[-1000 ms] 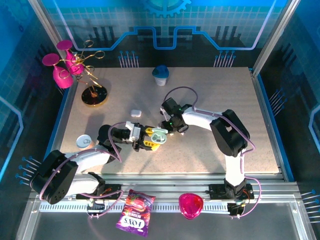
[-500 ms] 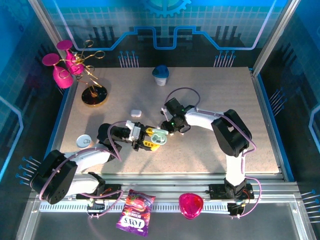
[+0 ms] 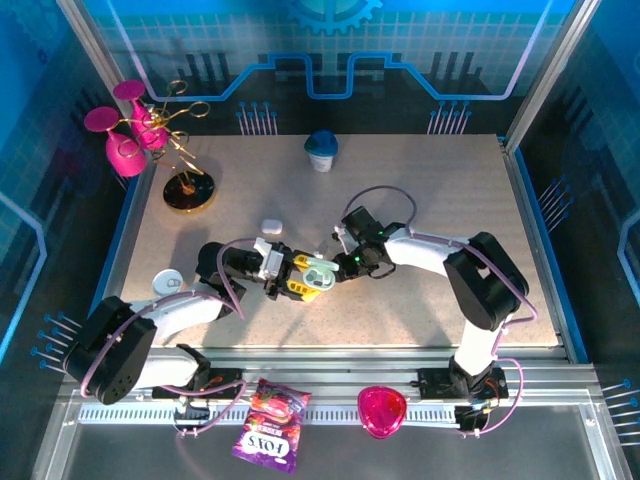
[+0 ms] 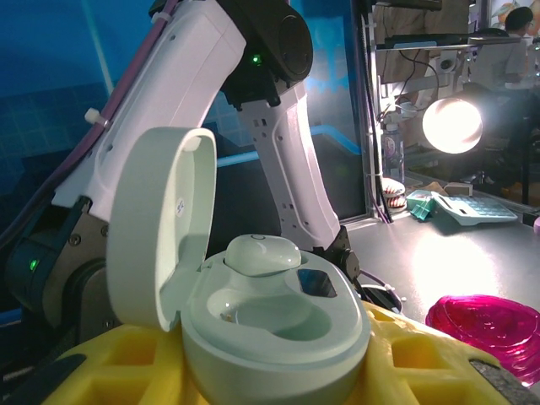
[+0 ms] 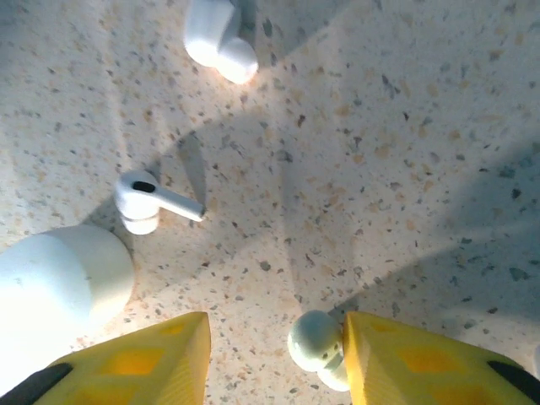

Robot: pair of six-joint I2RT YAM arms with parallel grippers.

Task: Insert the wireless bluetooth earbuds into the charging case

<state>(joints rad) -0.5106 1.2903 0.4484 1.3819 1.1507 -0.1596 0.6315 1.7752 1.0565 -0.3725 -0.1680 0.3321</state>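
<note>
Since a second ago the right arm (image 3: 420, 250) has swung its elbow out to the right and nearer the front edge, and its wrist has slid a little right with it. The left arm (image 3: 175, 310) and the charging case (image 3: 318, 270) have stayed put.

The right gripper (image 5: 277, 336) has its jaws apart. Its 2 yellow fingers (image 5: 135, 359) stand wide over the speckled table (image 5: 380, 152). A pale mint earbud (image 5: 314, 342) lies against the inner face of the finger on the right of the wrist view, clear of the other finger. Ahead of it a stemmed white earbud (image 5: 150, 201) lies flat on the table. A rounded white shape (image 5: 55, 287) sits at the left edge, too washed out to name, and a small white piece (image 5: 218, 40) lies farther off.

The left gripper (image 3: 300, 280) is clamped on the charging case, with the mint base resting between its fingers. The case is open and its lid (image 4: 156, 228) stands upright. 1 seated earbud (image 4: 263, 253) fills the far well, and the near well (image 4: 253, 308) is an open hollow.

Farther out in the top view, a small white case (image 3: 270, 227) lies up-left of the grippers. A blue-white disc (image 3: 167, 283) sits near the left edge, a gold stand (image 3: 188, 190) with pink glasses stands in the far left corner, and a blue-topped cup (image 3: 321, 150) stands at the far edge. A snack packet (image 3: 270, 425) and a pink heart-shaped thing (image 3: 383, 410) rest on the front rail.
</note>
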